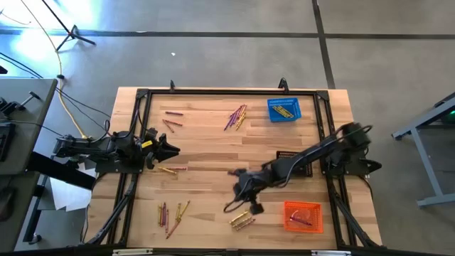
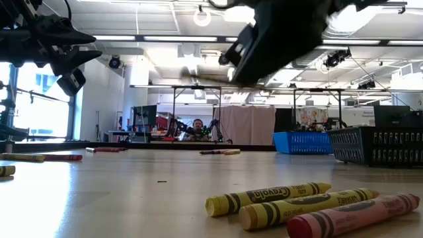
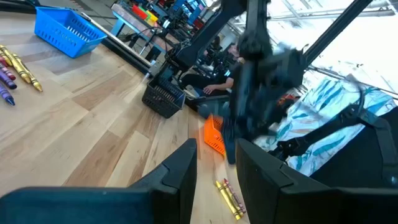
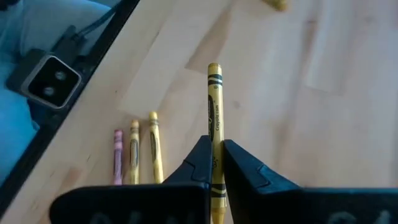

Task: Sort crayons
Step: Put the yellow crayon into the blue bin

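My right gripper (image 1: pixel 245 190) hangs above the table's near middle, shut on a yellow crayon (image 4: pixel 214 99). Below it three crayons (image 1: pixel 242 220) lie side by side flat on the wood: two yellow (image 2: pixel 268 196) and one pink (image 2: pixel 353 215). More crayons lie loose at the far middle (image 1: pixel 237 115), far left (image 1: pixel 170 121), left (image 1: pixel 170 169) and near left (image 1: pixel 173 213). My left gripper (image 1: pixel 169 149) waits open at the left edge, pointing level over the table and touching nothing. My right gripper pinches the yellow crayon's front half (image 4: pixel 216 158) between its two fingers. The crayon lies along the fingers, and its rear half with the flat end sticks out past them. The fingers slant down from the table's right. The crayon is lifted clear of the table.
A blue basket (image 1: pixel 284 109) with yellow crayons stands far right, a black basket (image 1: pixel 288 155) at mid right under my right arm, and an orange basket (image 1: pixel 303 216) with red crayons near right. A black frame (image 1: pixel 142 99) borders the table. Bare wood lies in the middle.
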You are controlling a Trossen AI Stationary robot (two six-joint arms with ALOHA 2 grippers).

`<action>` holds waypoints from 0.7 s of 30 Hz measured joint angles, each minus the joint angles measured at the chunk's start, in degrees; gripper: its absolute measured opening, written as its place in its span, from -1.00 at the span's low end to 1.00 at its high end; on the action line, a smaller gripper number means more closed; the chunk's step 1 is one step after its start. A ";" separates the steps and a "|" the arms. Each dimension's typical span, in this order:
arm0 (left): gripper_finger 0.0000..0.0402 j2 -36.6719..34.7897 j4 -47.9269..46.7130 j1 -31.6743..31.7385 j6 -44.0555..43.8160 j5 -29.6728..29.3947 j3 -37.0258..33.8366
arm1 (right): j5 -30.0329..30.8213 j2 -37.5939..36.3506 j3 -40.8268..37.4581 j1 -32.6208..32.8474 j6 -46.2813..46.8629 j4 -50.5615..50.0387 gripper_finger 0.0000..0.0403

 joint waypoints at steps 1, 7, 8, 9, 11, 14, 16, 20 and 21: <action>-0.51 0.00 0.03 0.01 0.02 -0.01 0.02 | -0.01 -2.09 0.02 -0.60 0.00 -2.94 -0.96; -0.51 0.00 0.01 -0.01 0.00 0.01 0.02 | 2.69 -13.48 0.03 -4.59 -6.57 -17.93 -0.97; -0.51 0.02 0.01 0.01 0.00 -0.01 0.00 | 3.85 -14.82 0.03 -5.42 -8.69 -19.33 -0.97; -0.51 0.00 0.01 -0.01 0.02 0.01 0.02 | 4.54 -15.84 0.03 -6.51 -11.12 -20.52 -0.97; -0.51 0.01 0.01 0.01 0.00 -0.01 0.00 | 5.02 -17.60 0.03 -9.57 -15.25 -22.56 -0.96; -0.51 0.02 0.01 -0.01 0.02 0.00 0.00 | 4.99 -19.11 0.03 -16.12 -18.87 -26.94 -0.95; -0.51 0.01 0.01 0.00 0.00 0.00 0.01 | 4.95 -19.54 0.03 -21.34 -20.99 -31.02 -0.94; -0.51 0.00 -0.01 -0.01 0.01 0.00 0.00 | 4.97 -20.20 0.03 -33.78 -25.20 -38.58 -0.94; -0.51 0.02 0.01 0.00 0.02 -0.01 0.00 | 4.84 -20.23 0.03 -37.28 -25.99 -39.81 -0.94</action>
